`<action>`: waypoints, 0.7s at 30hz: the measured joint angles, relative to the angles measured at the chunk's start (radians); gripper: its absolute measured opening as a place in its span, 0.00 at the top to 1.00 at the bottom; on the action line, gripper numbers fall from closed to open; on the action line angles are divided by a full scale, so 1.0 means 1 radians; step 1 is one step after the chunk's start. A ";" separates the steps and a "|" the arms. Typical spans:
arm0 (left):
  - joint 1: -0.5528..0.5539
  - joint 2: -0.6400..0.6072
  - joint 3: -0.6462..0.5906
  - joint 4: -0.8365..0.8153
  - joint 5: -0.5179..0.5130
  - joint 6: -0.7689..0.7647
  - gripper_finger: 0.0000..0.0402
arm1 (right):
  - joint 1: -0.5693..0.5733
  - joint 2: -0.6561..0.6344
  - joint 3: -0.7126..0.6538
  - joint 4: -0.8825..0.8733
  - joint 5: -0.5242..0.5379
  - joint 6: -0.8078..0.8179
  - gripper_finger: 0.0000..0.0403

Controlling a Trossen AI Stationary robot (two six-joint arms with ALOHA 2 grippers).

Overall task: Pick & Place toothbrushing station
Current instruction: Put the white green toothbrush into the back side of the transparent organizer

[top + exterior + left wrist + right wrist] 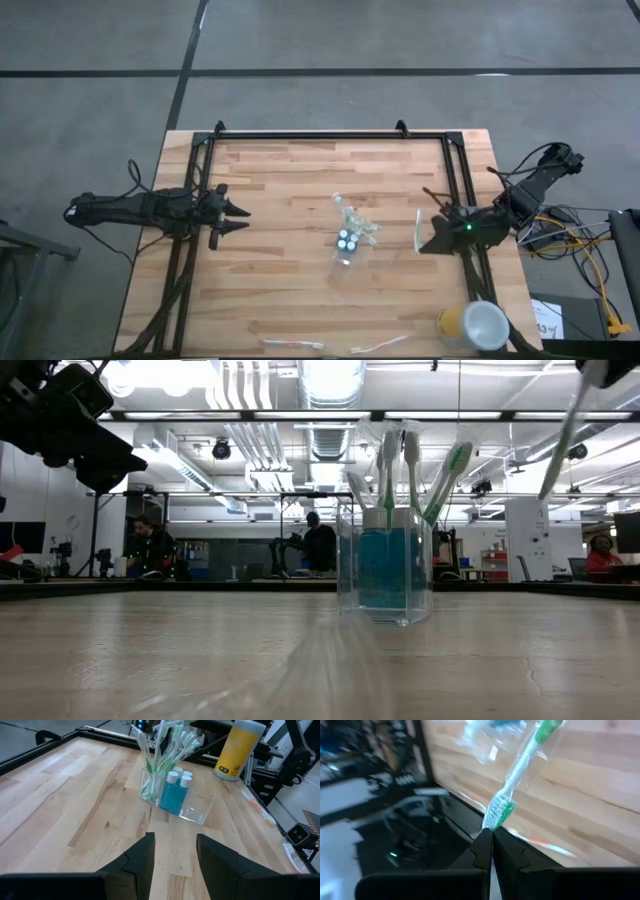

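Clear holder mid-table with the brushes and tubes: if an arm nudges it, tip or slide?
Probably tips before it slides. The clear holder looks thin-walled and light, and the toothbrushes stand tall and lean out one side, so it seems top-heavy. The capped tubes sit low and add a little ballast. The smooth wooden table gives little grip, so a low push may skid it.

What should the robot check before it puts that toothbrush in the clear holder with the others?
1. Right gripper shut on the toothbrush: ok; the fingers pinch its bristle end.
2. Clear holder upright mid-table: ok.
3. Room in the holder: cannot tell; toothbrushes and blue tubes fill one end, the other end looks free.
4. Left gripper out of the way: ok; open, apart from the holder.
5. Yellow cup clear of the path: ok; at the table's corner.
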 joint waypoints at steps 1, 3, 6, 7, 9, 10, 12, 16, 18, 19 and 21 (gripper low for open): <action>0.000 0.000 0.000 0.000 0.000 0.000 0.63 | -0.006 0.003 -0.002 0.021 0.024 -0.010 0.98; 0.000 0.000 0.000 0.000 0.000 0.000 0.63 | -0.021 0.010 -0.005 0.071 0.056 -0.042 0.98; 0.000 0.000 0.000 0.000 0.000 0.000 0.63 | -0.057 0.028 -0.008 0.102 0.076 -0.096 0.98; 0.000 0.000 0.000 0.000 0.000 0.000 0.63 | -0.073 0.037 -0.008 0.105 0.076 -0.106 0.98; 0.000 0.000 0.000 0.000 0.000 0.000 0.63 | -0.108 0.054 -0.009 0.108 0.076 -0.123 0.98; 0.000 0.000 0.000 0.000 0.000 0.000 0.63 | -0.124 0.061 -0.010 0.110 0.075 -0.131 0.98; 0.000 0.000 0.000 0.000 0.000 0.000 0.63 | -0.153 0.076 -0.012 0.139 0.075 -0.162 0.98; 0.000 0.000 0.000 0.000 -0.001 0.000 0.63 | -0.192 0.098 -0.035 0.289 0.044 -0.255 0.98; 0.000 0.000 0.000 0.000 -0.001 0.000 0.63 | -0.207 0.109 -0.052 0.367 0.036 -0.297 0.98; 0.000 0.000 0.000 0.000 -0.001 0.000 0.63 | -0.213 0.113 -0.061 0.393 0.028 -0.311 0.98; 0.000 0.000 0.000 -0.001 -0.001 0.000 0.63 | -0.228 0.122 -0.079 0.429 -0.002 -0.326 0.98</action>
